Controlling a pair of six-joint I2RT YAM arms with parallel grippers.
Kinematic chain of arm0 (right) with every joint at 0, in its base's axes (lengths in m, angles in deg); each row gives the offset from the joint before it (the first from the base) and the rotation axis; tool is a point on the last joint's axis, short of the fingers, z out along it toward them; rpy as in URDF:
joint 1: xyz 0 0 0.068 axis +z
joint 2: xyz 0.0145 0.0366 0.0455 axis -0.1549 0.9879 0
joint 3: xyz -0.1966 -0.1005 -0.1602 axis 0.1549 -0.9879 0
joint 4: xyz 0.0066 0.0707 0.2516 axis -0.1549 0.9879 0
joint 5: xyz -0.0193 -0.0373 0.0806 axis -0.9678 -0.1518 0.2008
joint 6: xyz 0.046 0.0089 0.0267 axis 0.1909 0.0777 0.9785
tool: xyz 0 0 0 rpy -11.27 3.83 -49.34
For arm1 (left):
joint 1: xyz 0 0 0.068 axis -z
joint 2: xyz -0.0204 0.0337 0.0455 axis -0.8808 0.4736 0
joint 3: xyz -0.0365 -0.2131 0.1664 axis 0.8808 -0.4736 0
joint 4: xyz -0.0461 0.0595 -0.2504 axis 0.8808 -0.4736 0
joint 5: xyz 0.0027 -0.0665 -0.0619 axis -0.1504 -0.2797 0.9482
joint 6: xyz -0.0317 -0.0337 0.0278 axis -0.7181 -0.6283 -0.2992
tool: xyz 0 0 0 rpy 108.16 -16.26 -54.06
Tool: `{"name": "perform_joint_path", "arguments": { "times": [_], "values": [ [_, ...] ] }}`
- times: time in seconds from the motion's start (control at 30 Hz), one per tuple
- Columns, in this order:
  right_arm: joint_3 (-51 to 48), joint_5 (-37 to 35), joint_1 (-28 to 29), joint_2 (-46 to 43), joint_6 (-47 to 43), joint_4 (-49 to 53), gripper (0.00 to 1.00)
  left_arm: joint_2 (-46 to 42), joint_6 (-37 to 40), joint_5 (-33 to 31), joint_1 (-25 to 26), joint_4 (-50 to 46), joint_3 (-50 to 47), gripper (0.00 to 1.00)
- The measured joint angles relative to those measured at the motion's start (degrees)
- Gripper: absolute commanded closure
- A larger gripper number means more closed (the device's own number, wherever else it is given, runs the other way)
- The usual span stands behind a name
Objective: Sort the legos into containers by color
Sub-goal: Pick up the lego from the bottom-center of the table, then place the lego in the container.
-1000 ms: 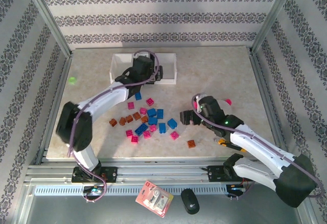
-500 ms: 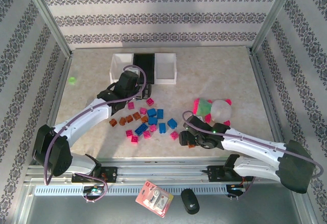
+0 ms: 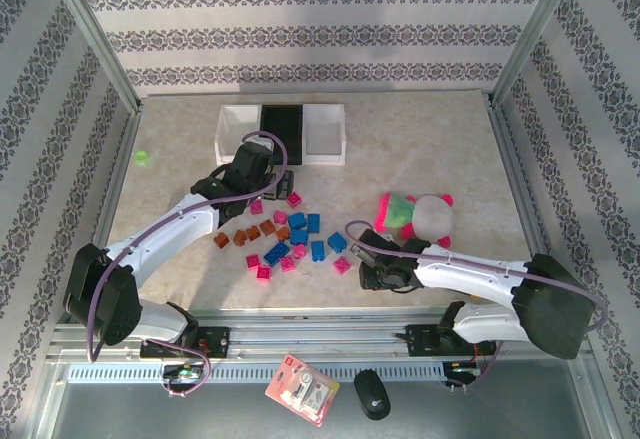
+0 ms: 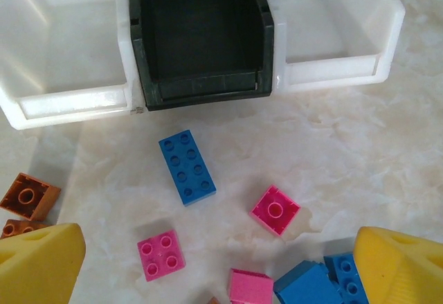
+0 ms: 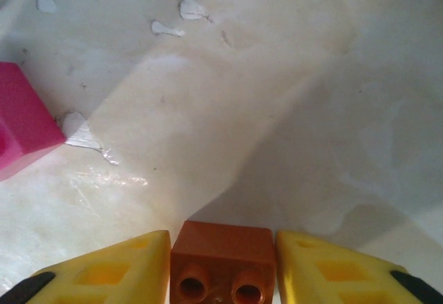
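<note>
Sorting barely begun: the three joined containers (image 3: 281, 131), at upper centre of the overhead view, look bare inside as far as the left wrist camera sees into them, the left white bin (image 4: 73, 102), the black bin (image 4: 197, 86) between and the right white bin (image 4: 332, 68) alike. The legos (image 3: 290, 234) lie loose on the marble-patterned table (image 3: 450, 149) in a mixed scatter at the middle of the frame, pink, blue and orange-brown together.

At lower centre-right of the overhead view the right gripper (image 5: 223, 276) is down at the table, its yellow fingers (image 5: 118, 269) pressed against both sides of an orange-brown brick (image 5: 220, 248) at the bottom edge of its wrist picture, a pink brick (image 5: 21, 120) lying apart at the left edge. The left gripper (image 4: 220, 266) hovers with jaws spread wide and nothing between them, just in front of the bins, above a long blue brick (image 4: 187, 167), two small pink bricks (image 4: 275, 210) and an orange-brown pair (image 4: 28, 194) at the left edge.

By the look of it, the first pick is in hand and nearly every brick is left to carry. The neon pink-and-green toy (image 3: 415, 214) at right and a green bit (image 3: 141, 157) at far left stand outside the job
</note>
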State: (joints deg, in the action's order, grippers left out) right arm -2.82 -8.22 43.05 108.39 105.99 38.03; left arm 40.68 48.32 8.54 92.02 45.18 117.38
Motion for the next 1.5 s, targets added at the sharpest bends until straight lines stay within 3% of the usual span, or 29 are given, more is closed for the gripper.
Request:
{"name": "perform_joint_path", "arguments": {
  "times": [0.27,0.5,0.7,0.9,1.2,1.27,1.4,1.5],
  "values": [
    [0.22,0.48,-3.5,-5.14,-0.87,0.02,0.65,-3.8,-0.04,-1.73,0.0,-2.86,-2.56,0.01],
    [7.1,1.09,-10.95,-1.81,-6.08,-2.8,0.65,-9.09,-2.78,-3.19,0.0,-4.33,-7.04,0.01],
    [19.69,3.61,-17.66,9.97,-11.98,-12.55,0.65,-12.57,-5.99,-3.58,0.0,-6.36,-10.45,0.01],
    [37.24,6.12,-22.12,27.08,-17.22,-21.75,0.65,-14.88,-8.44,-3.82,0.0,-7.15,-11.78,0.01],
    [65.0,11.28,-25.86,52.85,-19.37,-25.66,0.64,-16.76,-11.04,-3.8,0.0,-8.0,-13.64,0.01],
    [68.74,11.87,-26.21,56.39,-19.41,-24.98,0.6,-17.22,-11.3,-3.8,0.0,-8.35,-13.79,0.01],
    [71.58,12.5,-26.64,58.4,-20.04,-23.12,0.34,-17.57,-11.47,-3.54,0.0,-8.52,-13.81,0.01],
    [71.65,12.68,-26.71,57.46,-21.05,-22.99,0.25,-17.57,-10.8,-2.21,0.0,-8.48,-13.81,0.01]
  ]
}}
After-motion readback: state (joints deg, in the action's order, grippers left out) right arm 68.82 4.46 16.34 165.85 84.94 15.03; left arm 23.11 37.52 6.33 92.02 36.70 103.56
